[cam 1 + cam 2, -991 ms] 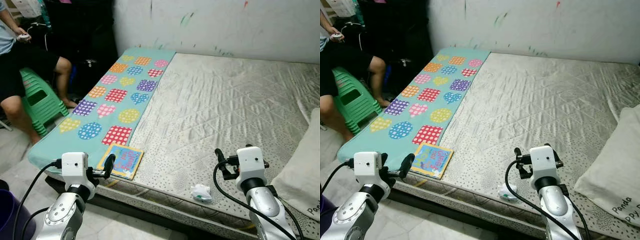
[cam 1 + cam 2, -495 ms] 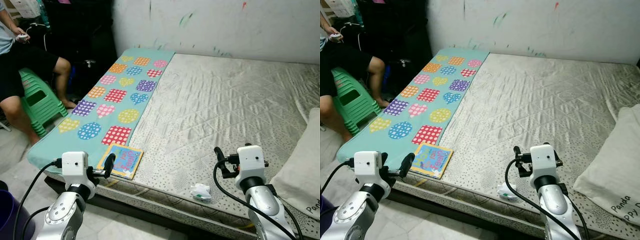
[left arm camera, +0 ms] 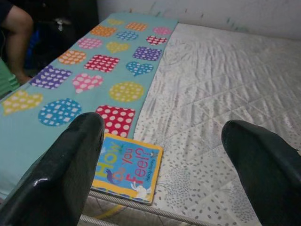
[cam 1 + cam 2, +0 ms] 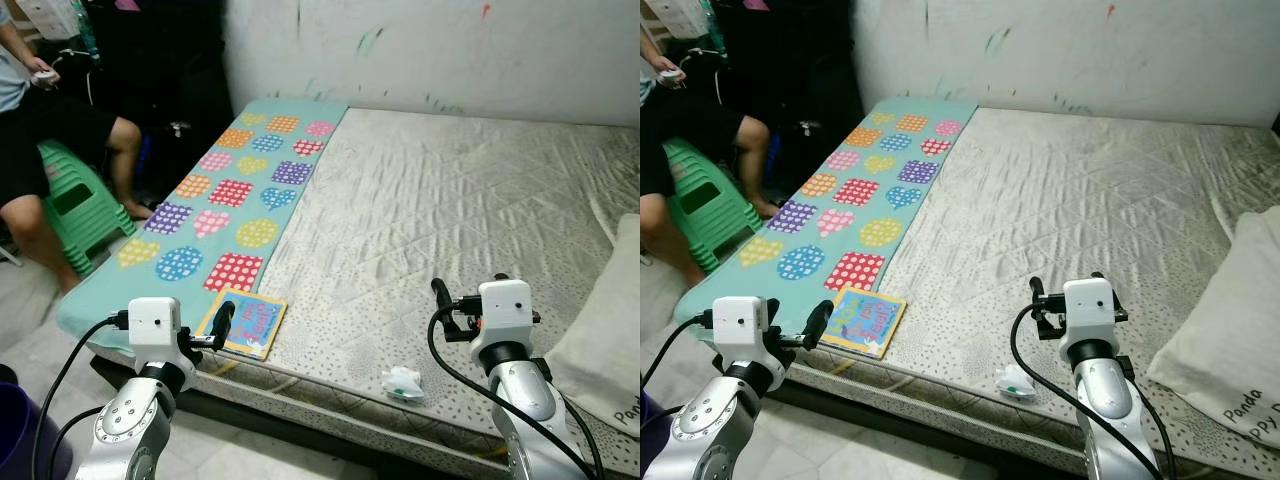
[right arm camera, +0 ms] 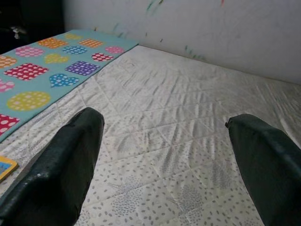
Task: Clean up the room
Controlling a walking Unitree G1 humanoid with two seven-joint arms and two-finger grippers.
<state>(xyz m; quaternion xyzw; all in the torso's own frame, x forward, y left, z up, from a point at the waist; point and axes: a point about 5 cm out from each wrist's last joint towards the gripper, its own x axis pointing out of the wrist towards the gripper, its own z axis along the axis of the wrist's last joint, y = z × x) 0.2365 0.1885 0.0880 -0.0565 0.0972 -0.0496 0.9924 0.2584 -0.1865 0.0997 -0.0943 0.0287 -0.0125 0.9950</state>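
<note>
Both silver arms reach forward from the bottom of the head view, wrists level, over the near edge of the bed (image 4: 440,210). The left tool (image 3: 162,160) sits at lower left, its two black fingers spread wide and holding nothing. The right tool (image 5: 164,160) sits at lower right, likewise wide apart and empty.

A picture book (image 4: 243,323) lies flat near the lower left, at the mattress edge, just beside the spotted teal mat (image 4: 235,190); its cover reads "How do you feel?". A crumpled white wrapper (image 4: 402,383) rests lower centre. The pillow (image 4: 1230,340) at right is printed "Panda".
</note>
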